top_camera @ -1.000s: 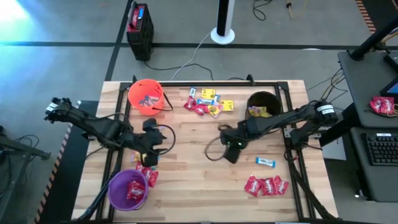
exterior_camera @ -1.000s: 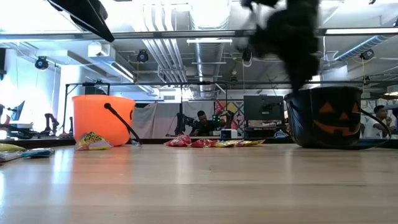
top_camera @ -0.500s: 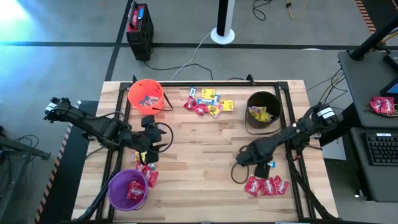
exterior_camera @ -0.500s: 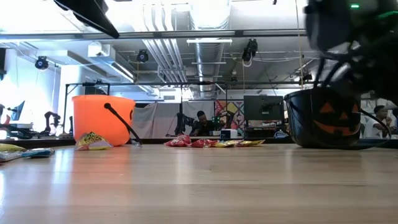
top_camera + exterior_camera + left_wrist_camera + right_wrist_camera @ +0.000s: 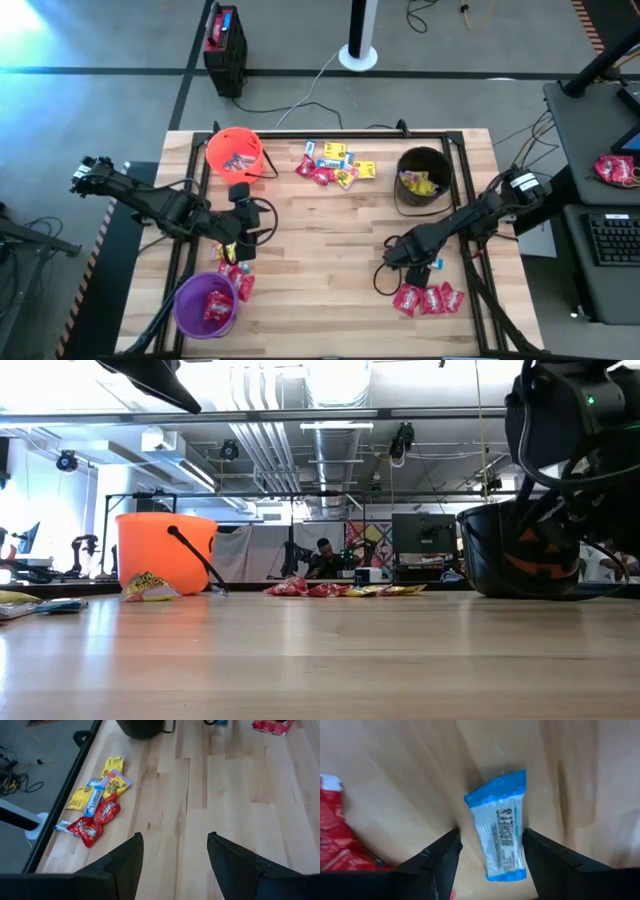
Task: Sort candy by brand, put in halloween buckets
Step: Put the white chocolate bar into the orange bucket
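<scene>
My right gripper (image 5: 491,832) stands open at the near right, pointing down, with a blue-and-white candy (image 5: 499,831) flat on the wood between its fingers; I see no touch. In the high view this gripper (image 5: 412,265) hides most of that candy. My left gripper (image 5: 175,837) hovers open and empty over the table's left half (image 5: 250,235). The orange bucket (image 5: 235,153) stands far left, the black bucket (image 5: 423,172) far right, and the purple bucket (image 5: 207,303) near left. A mixed candy heap (image 5: 335,165) lies between the far buckets.
Several red packets (image 5: 428,298) lie just nearward of my right gripper, their edge showing in the right wrist view (image 5: 335,840). More candy (image 5: 232,275) lies between my left gripper and the purple bucket. Bare wood spans the table's middle (image 5: 320,250).
My right gripper has gone from the table's middle toward the right and near edges and sunk down over the blue-and-white candy, tipping to point more steeply down. The candy has stayed in place.
</scene>
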